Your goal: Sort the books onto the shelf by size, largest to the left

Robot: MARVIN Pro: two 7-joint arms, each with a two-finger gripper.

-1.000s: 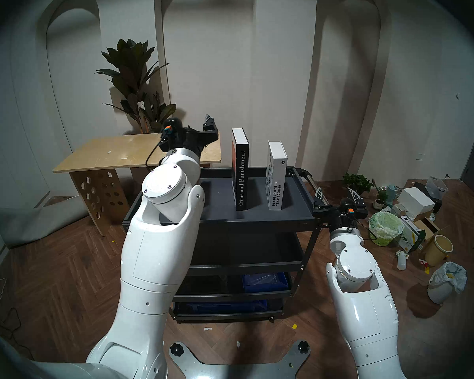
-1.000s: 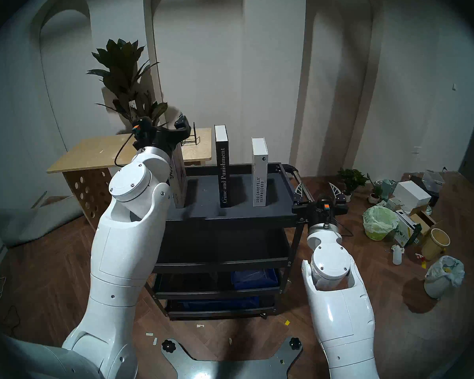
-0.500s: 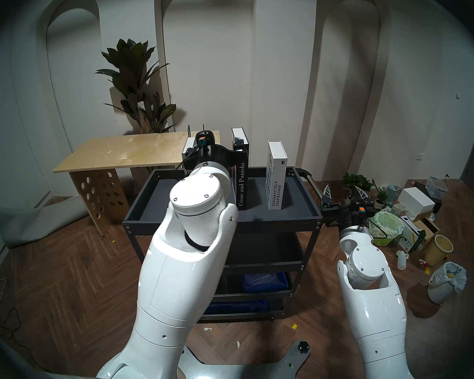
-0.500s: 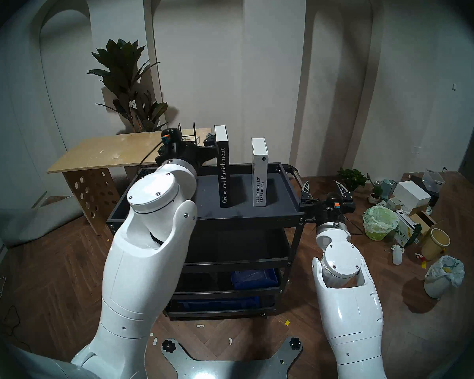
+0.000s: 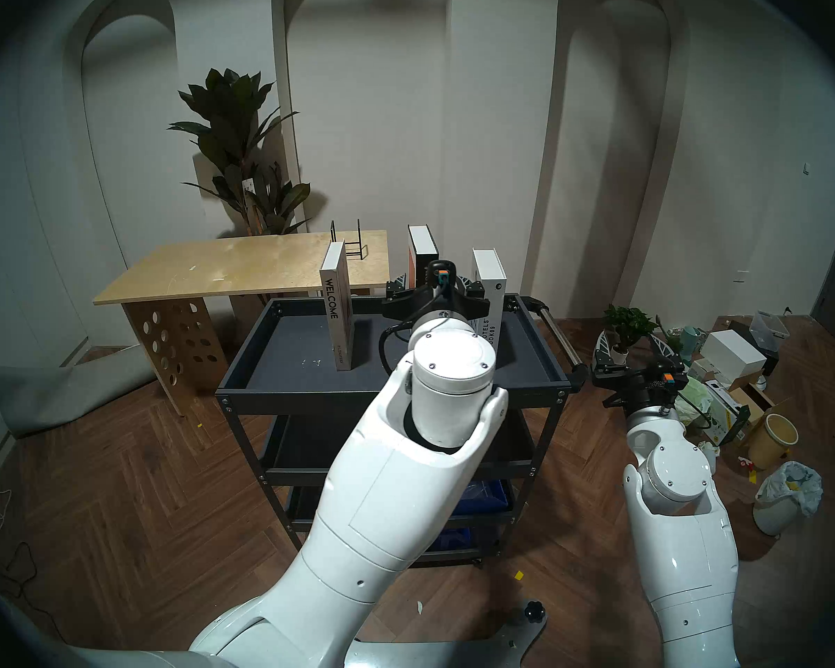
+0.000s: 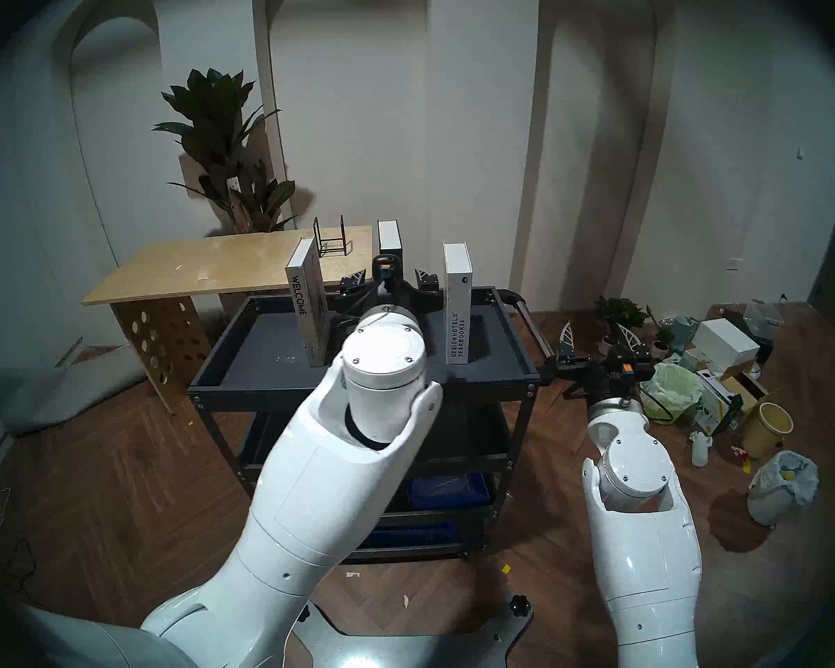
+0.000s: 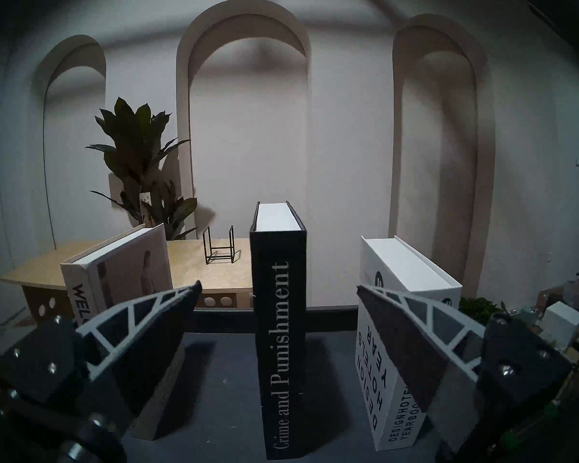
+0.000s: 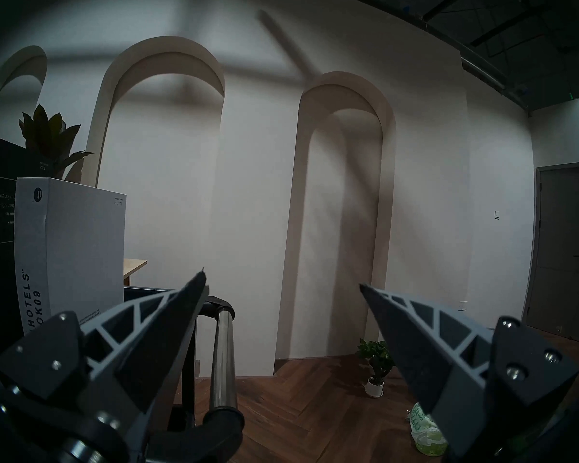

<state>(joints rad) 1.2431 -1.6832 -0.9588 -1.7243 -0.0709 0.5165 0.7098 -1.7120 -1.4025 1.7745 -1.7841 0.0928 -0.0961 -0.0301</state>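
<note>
Three books stand upright and apart on the shelf (image 5: pixel 285 358), the dark grey top tray of a black cart. The thin grey-white "WELCOME" (image 5: pixel 337 310) is on the left. The tall black "Crime and Punishment" (image 7: pixel 278 318) is in the middle, mostly hidden behind my left wrist in the head views. The white "DESIGN HOTELS YEARBOOK 09" (image 5: pixel 490 272) is on the right. My left gripper (image 5: pixel 436 286) is open and faces the black book's spine, one finger to each side, touching nothing. My right gripper (image 5: pixel 633 346) is open and empty, off the cart's right end.
The cart's steel handle (image 8: pixel 223 352) lies just left of my right gripper. A plywood table (image 5: pixel 223 272) with a small black wire rack (image 5: pixel 350 243) stands behind the cart on the left, with a tall plant (image 5: pixel 242 151) behind it. Boxes, bins and potted plants (image 5: pixel 724 387) litter the floor at the right.
My left arm has swung right, from beside the WELCOME book to in front of the black book, uncovering WELCOME. My right arm has drifted right, away from the cart. Both grippers stayed open.
</note>
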